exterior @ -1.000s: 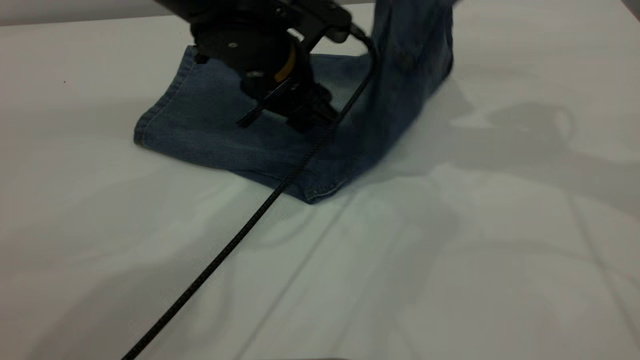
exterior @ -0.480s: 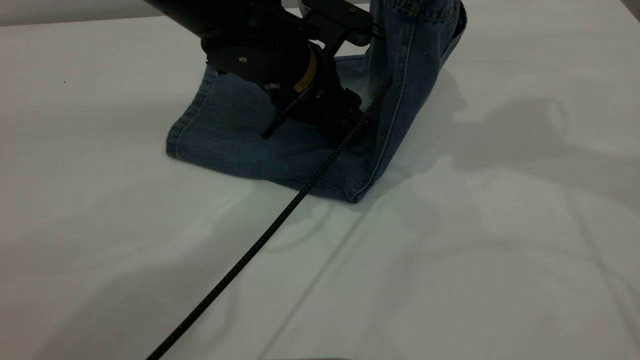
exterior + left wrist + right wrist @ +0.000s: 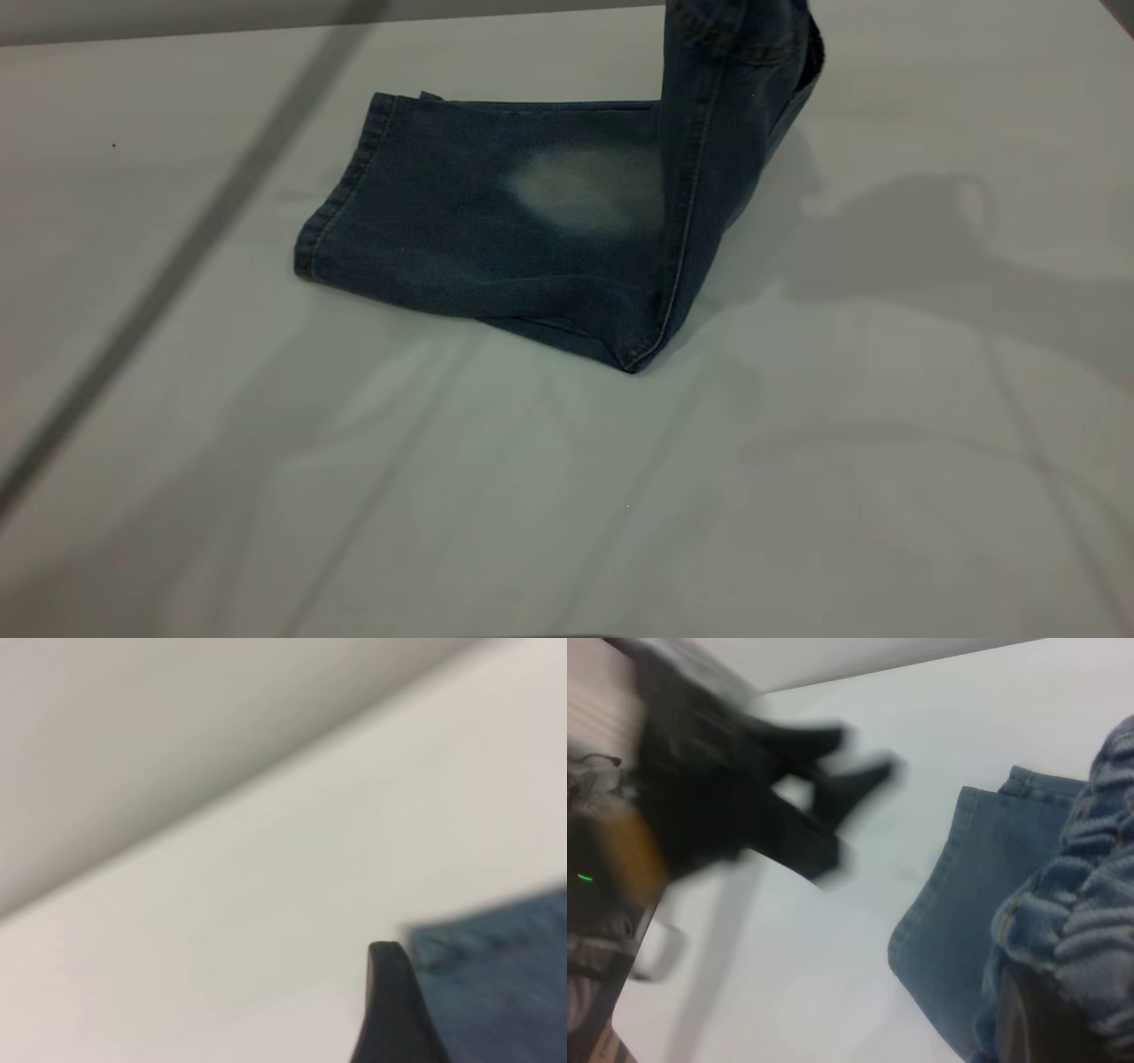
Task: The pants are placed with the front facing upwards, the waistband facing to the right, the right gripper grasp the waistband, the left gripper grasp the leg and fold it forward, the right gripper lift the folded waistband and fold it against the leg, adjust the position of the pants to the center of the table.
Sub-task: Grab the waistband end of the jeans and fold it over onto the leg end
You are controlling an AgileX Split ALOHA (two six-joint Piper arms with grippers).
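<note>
The pants (image 3: 478, 221) lie with the legs flat on the table (image 3: 797, 496), a pale knee patch (image 3: 585, 186) facing up. Their upper part stands lifted and runs out of the exterior view's top edge. In the right wrist view the ruched waistband (image 3: 1099, 877) is bunched in my right gripper (image 3: 1045, 1019), which is shut on it and held above the table. My left gripper (image 3: 850, 757) shows blurred in that view, off the cloth beyond the leg hems, its two fingers apart and empty. The left wrist view shows one fingertip (image 3: 390, 1001) beside the pants' edge (image 3: 505, 983).
A blurred grey diagonal streak (image 3: 177, 257), the left arm's cable in motion, crosses the table's left side in the exterior view. The table's far edge (image 3: 177, 31) meets a grey wall behind. Arm shadows fall on the right part of the table.
My left gripper has come off the pants leg and left the exterior view, uncovering the knee patch. The pants have stopped sliding right. The raised waistband end stays up.
</note>
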